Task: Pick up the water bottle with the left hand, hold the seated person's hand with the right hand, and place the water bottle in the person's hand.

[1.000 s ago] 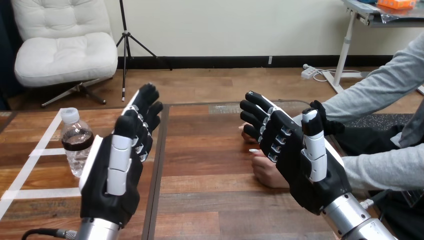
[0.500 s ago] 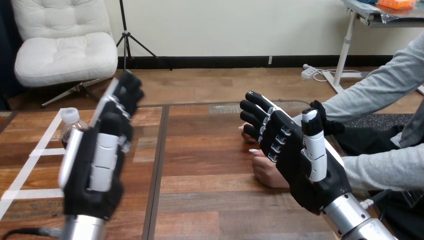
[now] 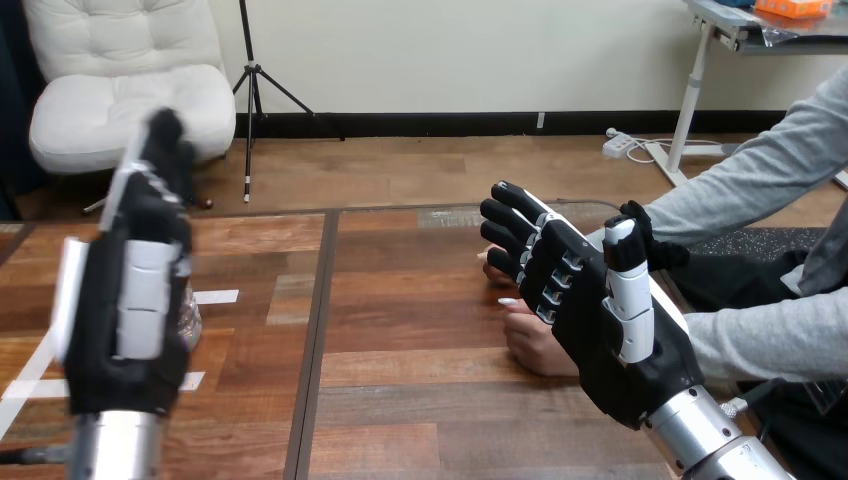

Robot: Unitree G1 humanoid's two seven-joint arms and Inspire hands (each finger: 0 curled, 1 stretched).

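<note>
Wooden tabletop [image 3: 400, 330] runs across my feed, with white tape strips [image 3: 215, 296] on its left part. I see the left hand [image 3: 125, 320] raised upright over that part, fingers straight and spread wide, closed on nothing. The water bottle [image 3: 190, 320] stands on the table just behind this hand, and I can make out only a clear sliver of it past the thumb side. The right hand [image 3: 590, 310] is also wide, fingers straight and angled forward. The person's hand [image 3: 535, 345] rests on the table just under and beyond its palm. I cannot tell whether the two touch.
</note>
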